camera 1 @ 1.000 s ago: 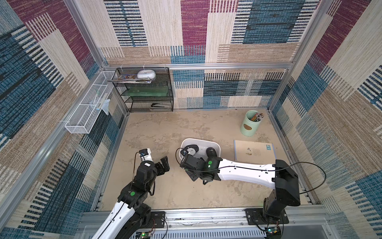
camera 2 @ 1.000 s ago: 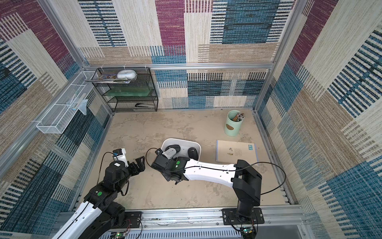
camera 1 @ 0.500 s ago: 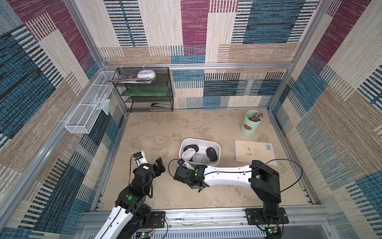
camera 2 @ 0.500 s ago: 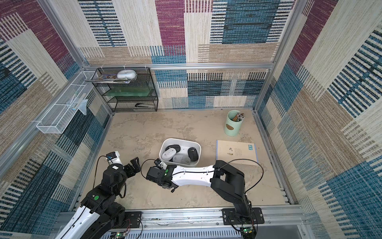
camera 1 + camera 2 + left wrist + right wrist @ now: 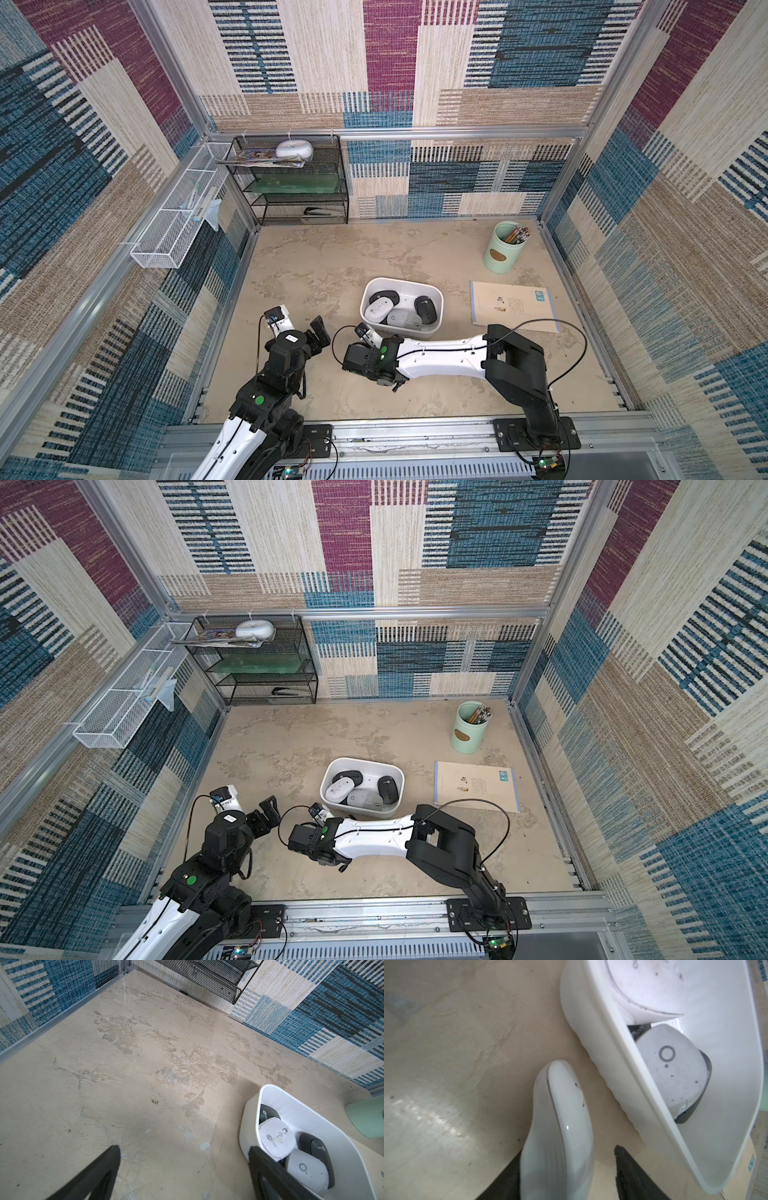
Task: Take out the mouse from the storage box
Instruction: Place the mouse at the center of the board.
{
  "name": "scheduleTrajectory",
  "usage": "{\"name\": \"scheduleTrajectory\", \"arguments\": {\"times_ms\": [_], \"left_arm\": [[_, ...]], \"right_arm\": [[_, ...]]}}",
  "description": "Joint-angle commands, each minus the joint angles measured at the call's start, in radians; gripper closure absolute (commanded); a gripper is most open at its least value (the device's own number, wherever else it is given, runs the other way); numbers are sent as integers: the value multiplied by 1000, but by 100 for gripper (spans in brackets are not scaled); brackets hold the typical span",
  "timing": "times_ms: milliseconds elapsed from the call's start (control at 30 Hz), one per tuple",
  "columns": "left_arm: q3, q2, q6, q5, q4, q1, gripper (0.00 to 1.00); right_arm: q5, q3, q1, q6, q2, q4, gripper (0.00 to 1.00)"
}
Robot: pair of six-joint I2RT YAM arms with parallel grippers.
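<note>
**White mouse now outside the storage box**

At left, the left gripper [image 5: 182, 1148] hovers empty over the bare desk [image 5: 145, 1084], jaws wide apart. The right gripper [image 5: 569, 1153], jaws parted, flanks a white mouse [image 5: 562, 1118] on its edge on the desk, just outside the storage box [image 5: 591, 1032]. Four more mice [image 5: 379, 308] lie inside. Removal looks done; only withdrawing is left.

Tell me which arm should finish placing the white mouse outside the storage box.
Right. The right hand brackets the white mouse just outside the storage box, with a gap at one finger. The left hand is open and empty, off to the side.
</note>
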Motion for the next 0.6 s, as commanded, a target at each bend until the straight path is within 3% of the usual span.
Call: {"name": "scheduleTrajectory", "arguments": {"times_ms": [0,367,567], "left_arm": [[-3,0,2,-15,1,1,0],[2,38,23,40,39,1,0],[12,147,58,269,161,0,0]], "right_arm": [[-67,-12,2,-12,-35,46,24],[-162,-77,-7,9,-142,155,15],[-238,-208,-109,50,-344,275,14]]}}
